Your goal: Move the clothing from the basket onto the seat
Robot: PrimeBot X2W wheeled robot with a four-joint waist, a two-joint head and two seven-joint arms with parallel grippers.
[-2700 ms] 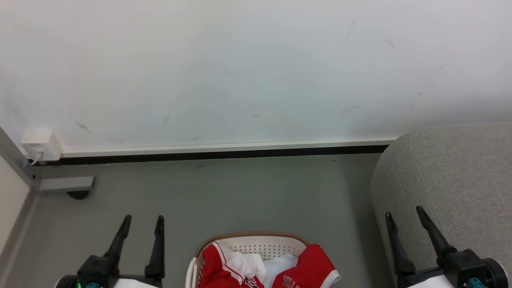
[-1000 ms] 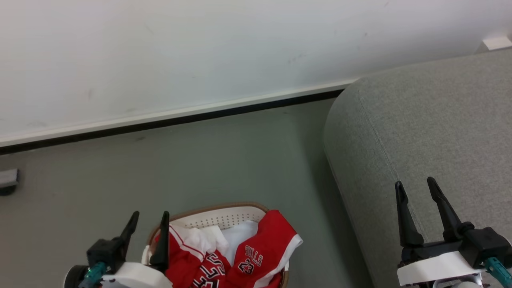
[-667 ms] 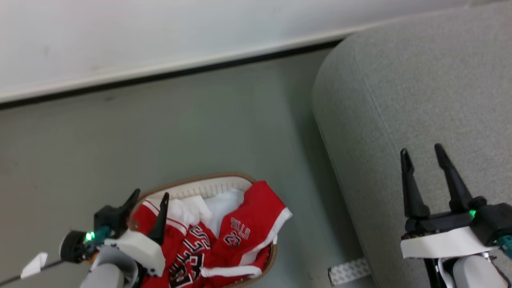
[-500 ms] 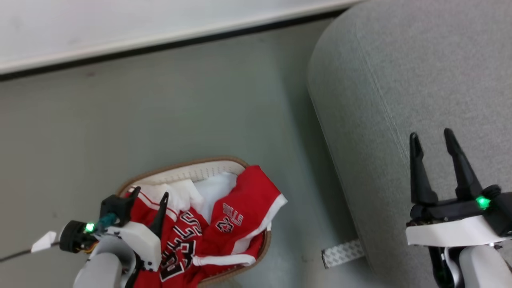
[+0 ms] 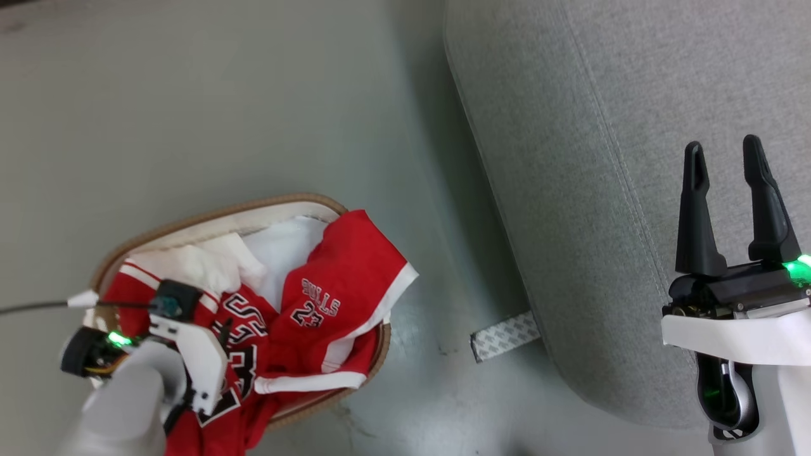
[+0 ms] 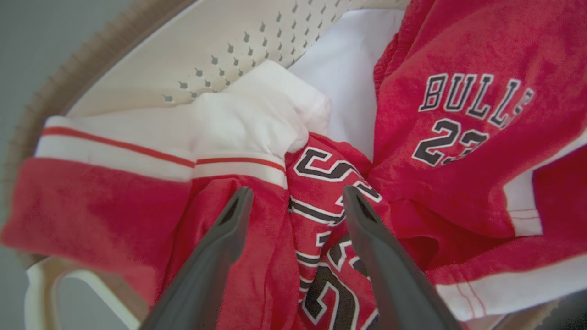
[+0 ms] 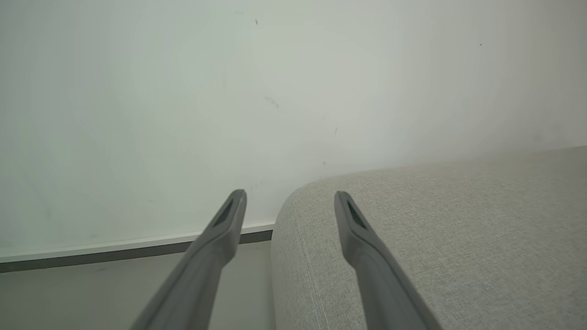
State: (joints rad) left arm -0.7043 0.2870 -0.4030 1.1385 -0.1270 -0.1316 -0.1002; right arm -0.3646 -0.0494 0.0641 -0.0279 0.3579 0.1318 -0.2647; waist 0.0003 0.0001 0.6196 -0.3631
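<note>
The basket (image 5: 222,212) stands on the floor at the lower left, its perforated wall (image 6: 238,50) in the left wrist view. The clothing fills it: red shorts lettered "BULLS 23" (image 5: 329,297) (image 6: 458,119), a red jersey (image 6: 316,183) and a white garment (image 5: 279,244) (image 6: 348,68). My left gripper (image 5: 218,332) (image 6: 297,192) points down into the pile, open, its fingers on either side of a lettered jersey fold. I cannot tell if they touch it. My right gripper (image 5: 723,145) (image 7: 290,196) stands open and holds nothing above the light grey seat (image 5: 602,126) (image 7: 435,229).
The grey-green floor (image 5: 190,95) spreads around the basket. A patterned pale strip (image 5: 505,335) lies on the floor at the seat's base. A thin cable (image 5: 31,308) runs off to the left from my left wrist. In the right wrist view, a white wall and baseboard (image 7: 137,250) stand beyond the seat.
The head camera has tipped down, so the wall has left the picture. My left gripper has come down over the basket and now points into the clothing. Both grippers stay open.
</note>
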